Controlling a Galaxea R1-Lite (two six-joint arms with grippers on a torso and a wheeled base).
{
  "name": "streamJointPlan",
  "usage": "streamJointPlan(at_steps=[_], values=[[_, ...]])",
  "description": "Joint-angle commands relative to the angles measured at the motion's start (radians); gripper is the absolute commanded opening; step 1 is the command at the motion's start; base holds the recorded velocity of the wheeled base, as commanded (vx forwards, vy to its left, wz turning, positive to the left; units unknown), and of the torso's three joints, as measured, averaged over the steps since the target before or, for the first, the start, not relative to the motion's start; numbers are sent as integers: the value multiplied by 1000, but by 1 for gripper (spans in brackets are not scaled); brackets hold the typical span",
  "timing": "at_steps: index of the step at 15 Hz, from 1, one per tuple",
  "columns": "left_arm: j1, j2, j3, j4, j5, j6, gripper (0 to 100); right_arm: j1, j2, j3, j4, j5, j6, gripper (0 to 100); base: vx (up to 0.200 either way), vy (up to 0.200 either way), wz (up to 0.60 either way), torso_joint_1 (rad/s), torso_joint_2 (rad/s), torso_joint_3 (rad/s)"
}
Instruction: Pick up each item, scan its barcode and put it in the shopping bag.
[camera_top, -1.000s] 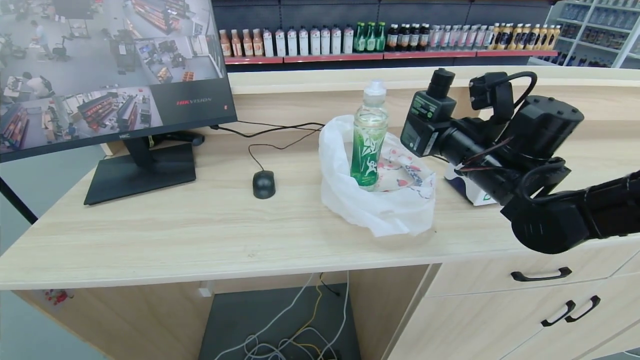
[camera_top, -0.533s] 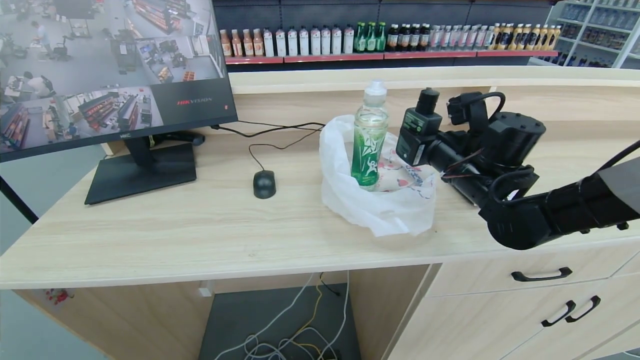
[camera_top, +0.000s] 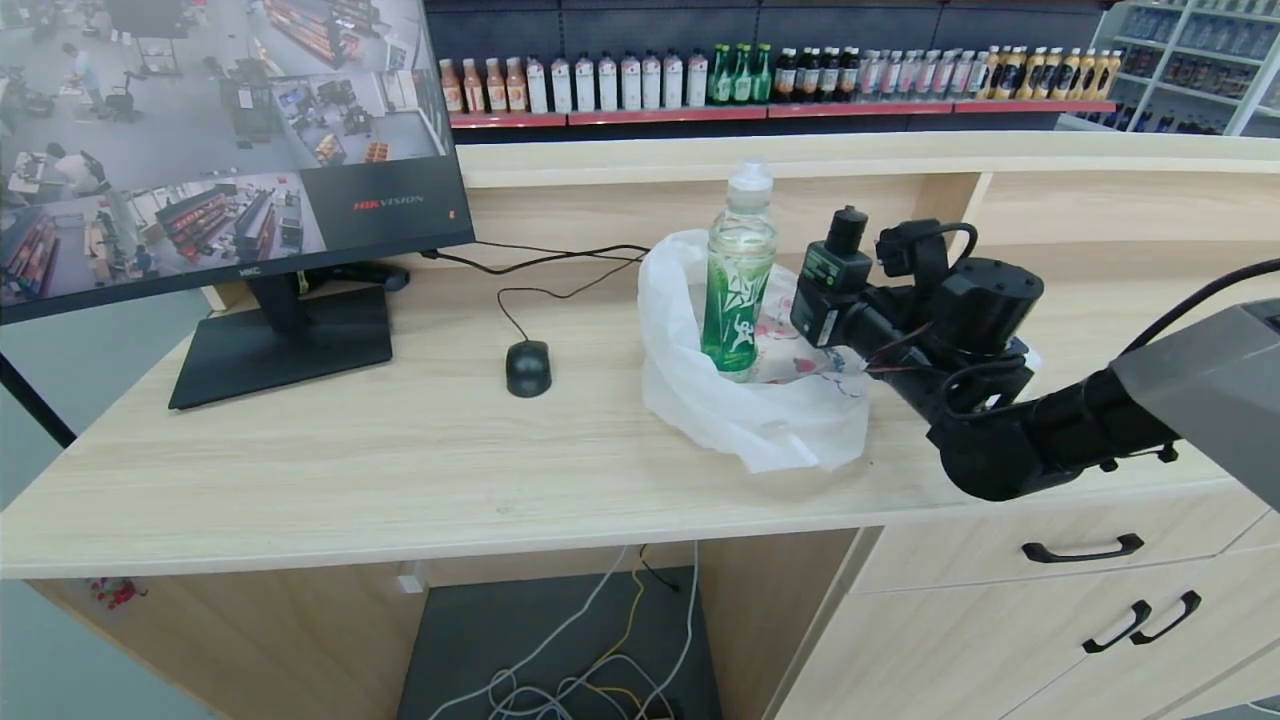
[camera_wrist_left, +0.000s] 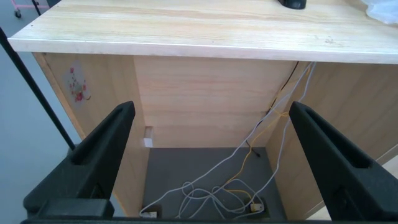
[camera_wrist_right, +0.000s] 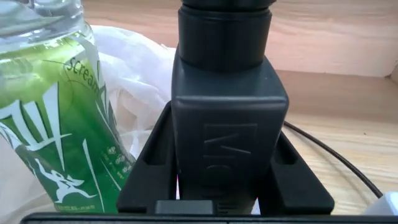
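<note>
Right end effector (camera_wrist_right: 225, 183) clamps a black capped bottle just right of the bag (camera_top: 760, 425) holding the green bottle (camera_top: 738, 290); left end effector (camera_wrist_left: 211, 155) gapes empty.

bottle (camera_top: 738, 300): green label (white figure print) | shopping bag (camera_top: 770, 430): white | held bottle: black

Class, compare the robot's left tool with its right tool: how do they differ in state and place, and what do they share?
The left tool is open and empty; the right tool is shut on a black capped bottle. The left tool points at the space under the counter; the right tool is over the counter, beside the shopping bag. Both are black.
</note>
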Motion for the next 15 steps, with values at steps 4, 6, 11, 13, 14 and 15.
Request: streamJointPlan(at_steps=[4, 6, 11, 13, 14, 15], values=[[0, 0, 0, 0, 1, 0, 100, -13, 67, 1, -42, -3, 31, 0, 0, 0, 0, 0, 0, 0], [0, 0, 0, 0, 1, 0, 100, -32, 69, 5, -45, 0, 39, 0, 0, 0, 0, 0, 0, 0], [0, 0, 0, 0, 0, 0, 100, -28, 78, 50, -97, 2, 66, 0, 0, 0, 0, 0, 0, 0], [0, 0, 0, 0, 1, 0, 100, -28, 95, 53, -118, 3, 66, 0, 0, 0, 0, 0, 0, 0], [0, 0, 0, 0, 0, 0, 100, -28, 97, 53, -120, 3, 66, 0, 0, 0, 0, 0, 0, 0], [0, 0, 0, 0, 1, 0, 100, -28, 98, 53, -120, 5, 66, 0, 0, 0, 0, 0, 0, 0]])
